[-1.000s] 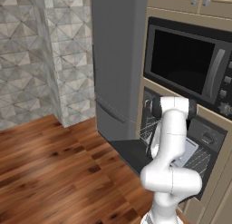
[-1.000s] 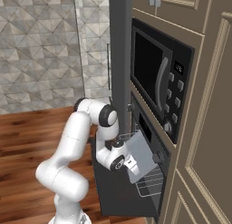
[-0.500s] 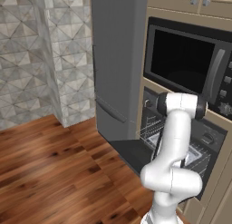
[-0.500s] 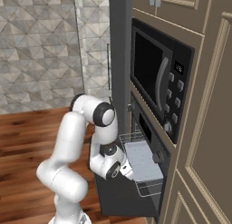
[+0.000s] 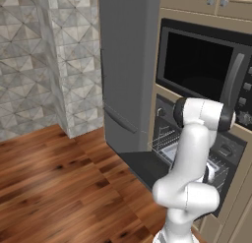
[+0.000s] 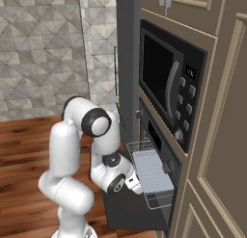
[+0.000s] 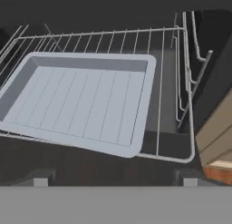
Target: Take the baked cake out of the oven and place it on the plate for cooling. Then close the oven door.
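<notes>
Pale grey metal is what is presented to the hand camera: a rectangular tray (image 7: 81, 100) resting on a wire rack (image 7: 176, 82) that is drawn out of the oven (image 6: 159, 155) over the lowered oven door (image 5: 147, 168). The tray's ribbed floor is seen bare, and no small reddish-brown cake can be made out on it or beside it; where the baked cake lies cannot be told from these pictures, and it is judged to sit deeper in the dark cavity or on another rack level. The plate cannot be placed either.

The gripper (image 7: 115, 175) is held low before the rack's front edge, its two grey tips spread wide apart with nothing between them.

For the step in hand, finding and reaching the cake, the hand is best kept released and level with the rack, so that the fingers can be slid above the wires rather than caught in them. The tray's raised rim should be cleared before any advance is made. The rack's upturned side rail at the right of the hand view should be given room. Closing should be withheld until the cake is seen squarely between the fingers, since a small item is easily nudged away or crushed.
</notes>
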Robot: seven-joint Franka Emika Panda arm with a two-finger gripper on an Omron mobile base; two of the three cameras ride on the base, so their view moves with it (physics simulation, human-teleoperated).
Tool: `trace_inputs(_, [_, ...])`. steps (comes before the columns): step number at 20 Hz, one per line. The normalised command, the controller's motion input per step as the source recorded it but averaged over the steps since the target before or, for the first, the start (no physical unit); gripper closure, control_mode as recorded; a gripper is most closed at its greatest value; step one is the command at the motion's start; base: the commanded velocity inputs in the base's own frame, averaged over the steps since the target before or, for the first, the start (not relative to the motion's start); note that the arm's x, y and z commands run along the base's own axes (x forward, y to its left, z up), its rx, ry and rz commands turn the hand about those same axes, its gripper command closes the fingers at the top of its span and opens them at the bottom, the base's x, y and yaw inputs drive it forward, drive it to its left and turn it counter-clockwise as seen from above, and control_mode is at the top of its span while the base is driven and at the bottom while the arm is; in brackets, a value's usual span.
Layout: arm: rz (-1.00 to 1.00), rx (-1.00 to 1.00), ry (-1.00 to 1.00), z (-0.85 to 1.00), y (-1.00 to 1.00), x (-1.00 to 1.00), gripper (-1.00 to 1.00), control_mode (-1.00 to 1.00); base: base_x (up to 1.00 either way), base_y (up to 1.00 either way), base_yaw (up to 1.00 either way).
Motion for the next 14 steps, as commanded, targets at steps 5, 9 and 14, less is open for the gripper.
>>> trace_inputs(5, [-0.02,-0.11,-0.02,-0.58,0.09,-0.69,-1.00,-1.00,0.00,0.00,0.00])
trace_inputs(9, [0.00,-0.07,-0.01,-0.20,0.20,-0.38,-1.00,-1.00,0.00,0.00,0.00])
trace_inputs(14, [0.00,-0.06,-0.09,-0.16,0.02,-0.53,-1.00,-1.00,0.00,0.00,0.00])
